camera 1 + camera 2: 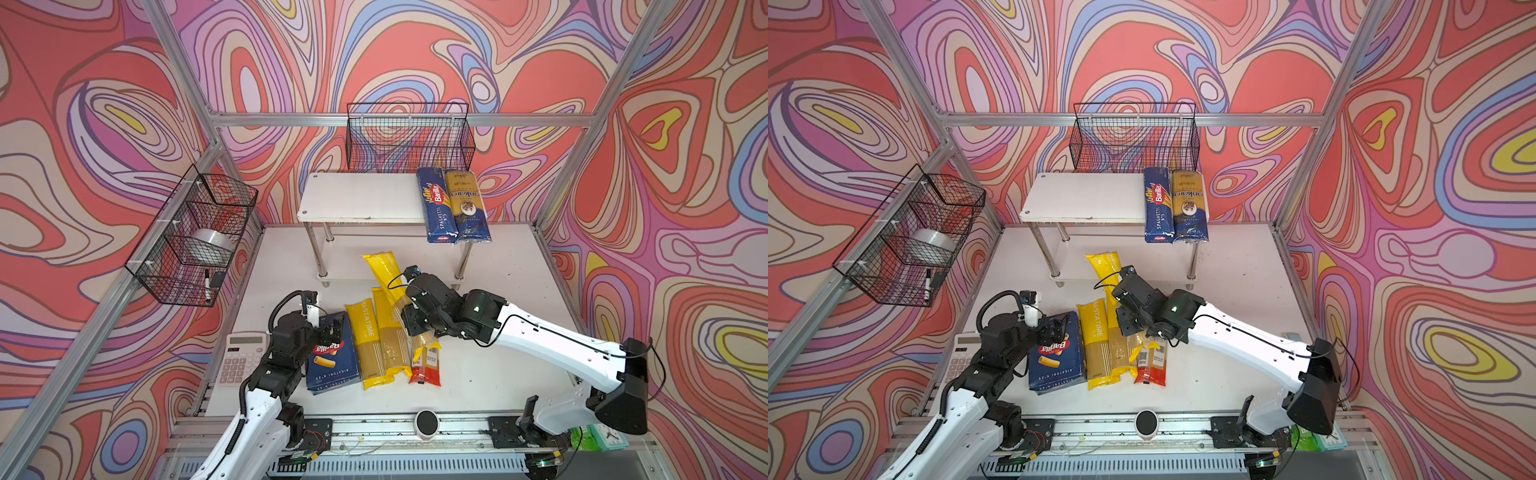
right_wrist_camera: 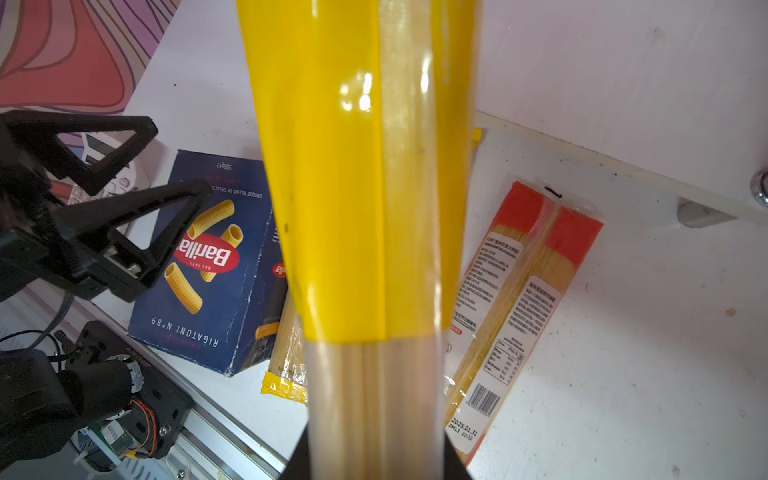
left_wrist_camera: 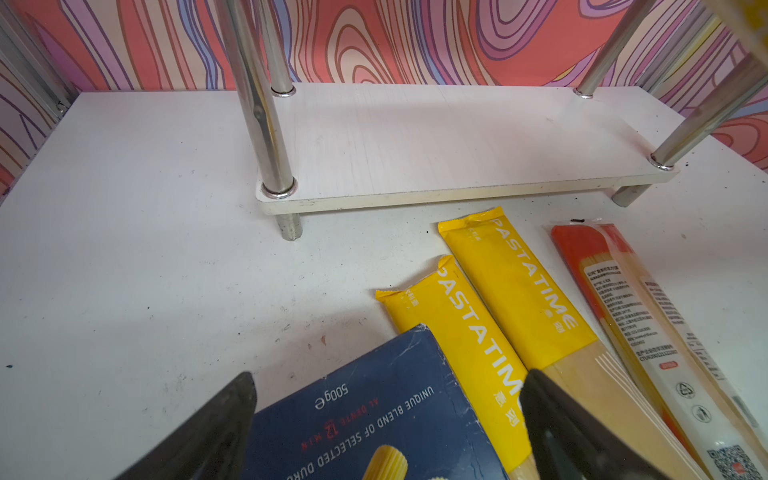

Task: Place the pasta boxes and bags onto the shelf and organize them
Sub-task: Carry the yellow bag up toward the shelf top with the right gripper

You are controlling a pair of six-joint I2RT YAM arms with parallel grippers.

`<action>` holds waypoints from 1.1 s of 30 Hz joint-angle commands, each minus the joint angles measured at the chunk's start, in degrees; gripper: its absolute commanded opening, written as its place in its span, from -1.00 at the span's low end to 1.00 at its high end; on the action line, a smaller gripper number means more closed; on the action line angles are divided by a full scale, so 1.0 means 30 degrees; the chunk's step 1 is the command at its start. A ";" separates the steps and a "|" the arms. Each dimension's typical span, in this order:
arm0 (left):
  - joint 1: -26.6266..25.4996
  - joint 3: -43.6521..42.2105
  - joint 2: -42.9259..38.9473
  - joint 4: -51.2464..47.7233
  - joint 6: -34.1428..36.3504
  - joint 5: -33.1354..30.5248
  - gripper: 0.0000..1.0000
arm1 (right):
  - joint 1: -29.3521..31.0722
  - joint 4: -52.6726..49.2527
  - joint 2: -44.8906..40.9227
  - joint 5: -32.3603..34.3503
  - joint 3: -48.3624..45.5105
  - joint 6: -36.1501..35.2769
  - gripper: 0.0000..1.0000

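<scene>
As R jaws pinch, yellow bag (image 2: 332,187) sits between.

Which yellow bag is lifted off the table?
The yellow bag in the right hand, angled toward the shelf; the other two lie flat on the table.

On the shelf's (image 1: 357,199) top board, at its right end, the spaghetti box (image 1: 436,203) lies with a bag (image 1: 467,203) against its right side. Before the shelf, left to right on the table (image 1: 498,332): calculator (image 1: 243,359), rigatoni box (image 1: 332,368) under my left gripper (image 1: 333,330), two PASTATIME bags (image 1: 365,345), a labelled bag (image 1: 426,368). My right gripper (image 2: 376,461) holds a third PASTATIME bag (image 1: 382,270) above them.
</scene>
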 commanded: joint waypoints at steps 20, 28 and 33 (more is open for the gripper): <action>0.0096 -0.0158 -0.0210 0.0154 -0.0056 -0.0100 1.00 | 0.0120 -0.0643 0.2513 0.1471 0.9125 -0.2148 -1.00; 0.0090 -0.0095 -0.0093 0.0183 -0.0009 0.0020 1.00 | 0.0113 -0.2705 0.4469 0.2546 1.3384 -0.2438 -1.00; 0.0090 -0.0039 0.0095 0.0187 0.0019 0.0073 1.00 | 0.0100 -0.3315 0.5612 0.3977 1.6073 -0.3182 -1.00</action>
